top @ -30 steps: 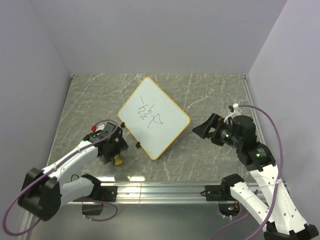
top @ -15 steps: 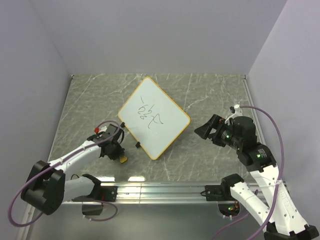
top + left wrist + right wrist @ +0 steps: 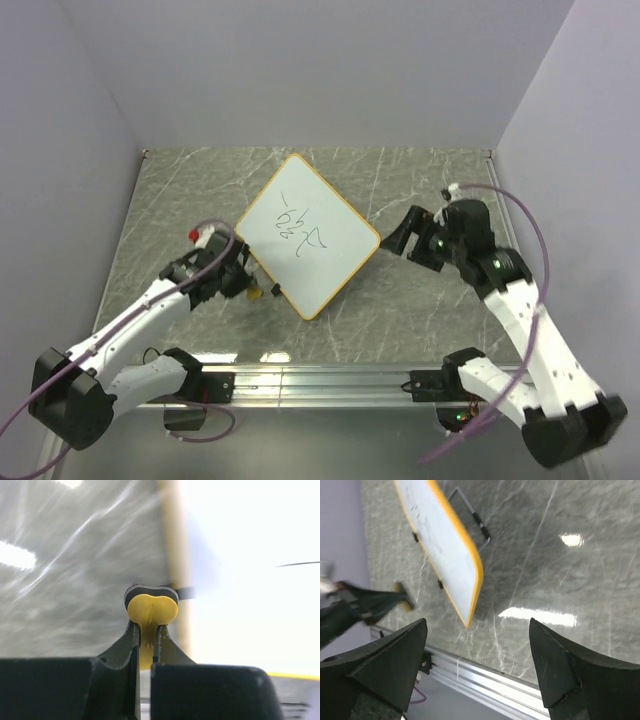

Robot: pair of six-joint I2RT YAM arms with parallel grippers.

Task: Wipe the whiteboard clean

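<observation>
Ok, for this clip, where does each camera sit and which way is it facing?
Top external: fixed above and behind the arm bases, looking down at the table and whiteboard; both arms show, with left gripper and right gripper.
Left wrist: on the left wrist, looking along its shut fingers, which pinch a yellow eraser beside the whiteboard's rim.
Right wrist: on the right wrist, looking past its open fingers down at the table.
Shared: the whiteboard shows in all three.
</observation>
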